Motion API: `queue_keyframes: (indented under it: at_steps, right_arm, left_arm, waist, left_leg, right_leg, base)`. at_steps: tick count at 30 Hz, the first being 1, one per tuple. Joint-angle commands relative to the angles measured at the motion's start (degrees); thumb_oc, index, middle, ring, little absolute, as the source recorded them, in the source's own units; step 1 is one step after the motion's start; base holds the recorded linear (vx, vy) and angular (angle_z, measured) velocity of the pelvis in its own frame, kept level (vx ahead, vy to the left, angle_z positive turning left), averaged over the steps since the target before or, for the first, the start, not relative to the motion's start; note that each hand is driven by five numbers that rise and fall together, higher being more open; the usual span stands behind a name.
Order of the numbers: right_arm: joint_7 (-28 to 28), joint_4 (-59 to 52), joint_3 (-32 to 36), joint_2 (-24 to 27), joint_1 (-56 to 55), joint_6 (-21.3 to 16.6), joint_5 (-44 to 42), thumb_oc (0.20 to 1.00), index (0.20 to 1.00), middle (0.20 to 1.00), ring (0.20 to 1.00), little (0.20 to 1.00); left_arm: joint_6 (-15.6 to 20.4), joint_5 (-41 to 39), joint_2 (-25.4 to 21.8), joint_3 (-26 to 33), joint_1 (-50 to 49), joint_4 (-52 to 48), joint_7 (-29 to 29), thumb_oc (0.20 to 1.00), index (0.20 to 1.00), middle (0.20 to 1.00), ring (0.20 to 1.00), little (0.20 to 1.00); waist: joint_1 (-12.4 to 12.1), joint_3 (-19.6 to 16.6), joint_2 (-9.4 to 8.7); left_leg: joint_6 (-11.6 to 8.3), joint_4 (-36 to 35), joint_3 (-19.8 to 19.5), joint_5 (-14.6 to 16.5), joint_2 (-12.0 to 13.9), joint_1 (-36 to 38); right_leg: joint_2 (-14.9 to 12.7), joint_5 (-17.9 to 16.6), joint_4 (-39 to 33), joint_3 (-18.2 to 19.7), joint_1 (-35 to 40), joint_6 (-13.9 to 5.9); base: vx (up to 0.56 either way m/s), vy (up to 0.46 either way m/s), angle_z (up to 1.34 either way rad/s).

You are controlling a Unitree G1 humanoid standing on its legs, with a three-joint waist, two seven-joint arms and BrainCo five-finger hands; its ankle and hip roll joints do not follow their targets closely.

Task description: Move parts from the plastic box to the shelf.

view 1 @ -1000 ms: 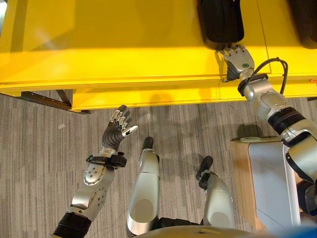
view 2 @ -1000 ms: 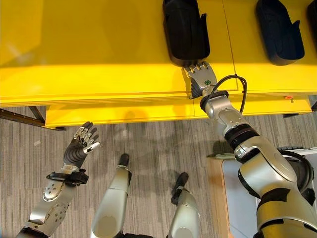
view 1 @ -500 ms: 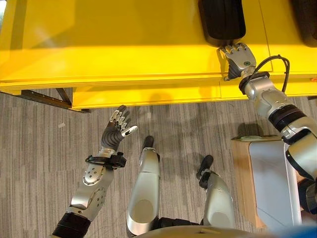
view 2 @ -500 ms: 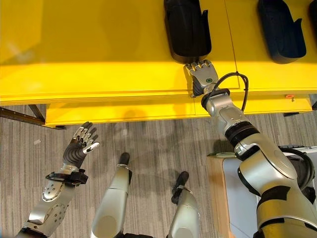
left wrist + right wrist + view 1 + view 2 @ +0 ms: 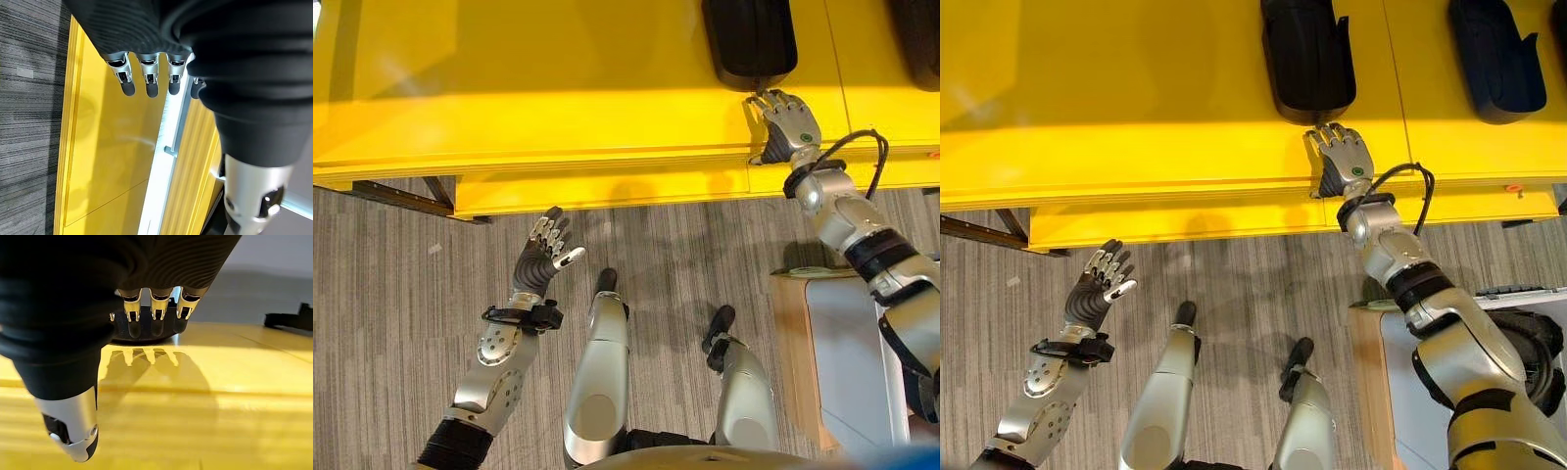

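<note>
Now we keep right hand [image 5: 1341, 157] fingers straight, empty, over yellow shelf [image 5: 1136, 108]; black part [image 5: 1304, 59] lies just beyond fingertips. Left hand [image 5: 544, 253] relaxed, idle over floor. Risk, we judge: forward nudge shoves part out of place.

Three parts [image 5: 1307, 59] [image 5: 1495, 61] lie side by side on the shelf [image 5: 1136, 88], the right hand [image 5: 1344, 160] just before one.
</note>
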State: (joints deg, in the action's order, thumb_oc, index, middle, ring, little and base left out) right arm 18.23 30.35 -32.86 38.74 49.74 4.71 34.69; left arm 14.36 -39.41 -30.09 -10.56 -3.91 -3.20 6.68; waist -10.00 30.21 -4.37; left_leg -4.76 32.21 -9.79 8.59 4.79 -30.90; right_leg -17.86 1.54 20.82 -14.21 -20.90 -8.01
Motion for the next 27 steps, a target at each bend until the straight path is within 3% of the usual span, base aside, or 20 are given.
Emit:
queue_keyframes:
  at_steps: [1,9,15,17,20,22,27]
  right_arm:
    - [2.18,-3.39,3.95,0.73,-0.62,-0.90,-0.41,1.000,1.000,1.000,1.000,1.000]
    - [2.38,-14.41,11.30,1.18,-13.18,-3.58,-0.34,1.000,1.000,1.000,1.000,1.000]
    - [2.55,-27.81,21.35,0.15,-28.32,-8.70,-4.68,1.000,1.000,1.000,1.000,1.000]
    - [1.92,-33.01,25.46,-1.37,-35.13,-12.01,-9.46,1.000,1.000,1.000,1.000,1.000]
    - [-5.49,-39.52,29.77,-6.59,-48.34,-18.05,-27.88,1.000,1.000,1.000,1.000,1.000]
    - [-9.11,-40.02,30.23,-8.62,-52.89,-19.14,-36.07,1.000,1.000,1.000,1.000,1.000]
    - [-12.30,-40.61,29.76,-9.82,-56.54,-19.68,-43.36,1.000,1.000,1.000,1.000,1.000]
  left_arm:
    - [2.74,0.00,-0.36,2.53,-2.36,-5.05,0.13,1.000,1.000,1.000,1.000,1.000]
    - [2.28,0.51,0.06,2.49,-2.84,-4.70,-0.49,1.000,1.000,1.000,1.000,1.000]
    - [1.41,1.13,0.65,2.91,-3.53,-3.84,-1.17,1.000,1.000,1.000,1.000,1.000]
    - [1.10,1.46,0.96,3.45,-3.99,-3.04,-1.65,1.000,1.000,1.000,1.000,1.000]
    - [0.30,1.52,1.76,4.72,-7.11,-1.47,-4.31,1.000,1.000,1.000,1.000,1.000]
    - [-0.07,1.71,2.61,5.23,-8.47,-0.72,-5.20,1.000,1.000,1.000,1.000,1.000]
    - [0.14,2.42,5.51,5.45,-9.69,0.53,-6.37,1.000,1.000,1.000,1.000,1.000]
  waist:
    - [-0.04,-0.42,0.52]
    - [1.43,-0.80,0.54]
    - [3.91,-3.13,0.25]
    - [5.58,-4.75,-0.13]
    - [8.21,-9.89,-0.37]
    - [9.48,-12.65,0.57]
    - [11.13,-17.30,2.58]
  left_leg:
    - [2.42,-2.13,0.56,-0.85,-0.33,0.71]
    - [2.04,-3.43,0.64,-1.89,0.26,2.48]
    - [1.33,-6.23,1.35,-3.11,2.23,6.11]
    - [0.84,-8.54,1.87,-4.10,3.68,8.50]
    - [-0.31,-18.00,4.29,-8.11,7.63,16.48]
    - [-0.80,-22.83,5.62,-10.29,9.37,19.84]
    - [-1.47,-29.46,8.24,-13.97,12.56,24.93]
  right_leg:
    - [1.19,8.90,9.37,0.34,5.03,1.54]
    - [1.10,9.00,9.26,0.36,5.83,1.70]
    - [2.25,9.15,7.51,0.72,7.73,1.68]
    - [3.27,9.10,5.76,0.92,9.06,1.56]
    - [6.55,8.28,-0.45,1.47,13.65,1.29]
    - [7.80,8.06,-2.81,1.78,15.35,1.31]
    - [10.63,8.21,-4.78,3.80,17.02,2.07]
  base:
    - [-0.04,-0.015,-0.01]
    - [-0.03,-0.018,-0.10]
    - [0.00,-0.047,-0.08]
    - [0.05,-0.090,-0.29]
    - [0.11,-0.155,-0.42]
    - [0.09,-0.114,-0.47]
    - [0.04,-0.088,-0.25]
